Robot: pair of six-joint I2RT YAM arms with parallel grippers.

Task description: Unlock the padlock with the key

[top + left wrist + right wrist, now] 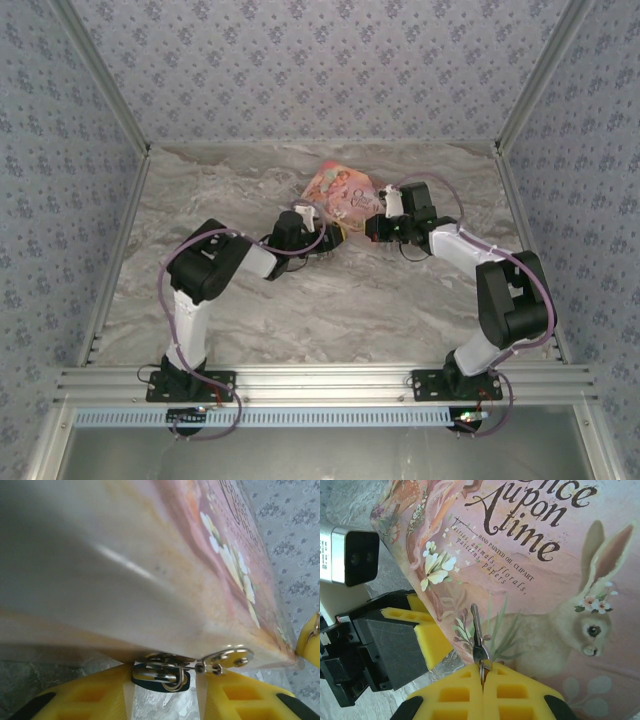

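Observation:
The padlock point(160, 679), dark teal with a silvery shackle, hangs from the metal hasp point(227, 657) at the pink box's lower edge. My left gripper point(165, 692) is part open around the padlock, a yellow finger point(100, 695) on each side of its body. The thin silvery key point(477, 630) sticks up from my right gripper point(483, 669), whose yellow fingers point(520, 690) are pressed shut on its head. The key's tip lies over the box's printed face, apart from the padlock. From above, the left gripper point(322, 236) and right gripper point(372, 226) meet at the box's near edge.
The pink picture-printed box point(343, 190) with a rabbit point(580, 625) lies tilted at the back middle of the marble table point(330, 310). Patterned walls close in the back and sides. The left arm's camera housing point(350, 555) and black gripper body point(380, 645) sit close beside the key.

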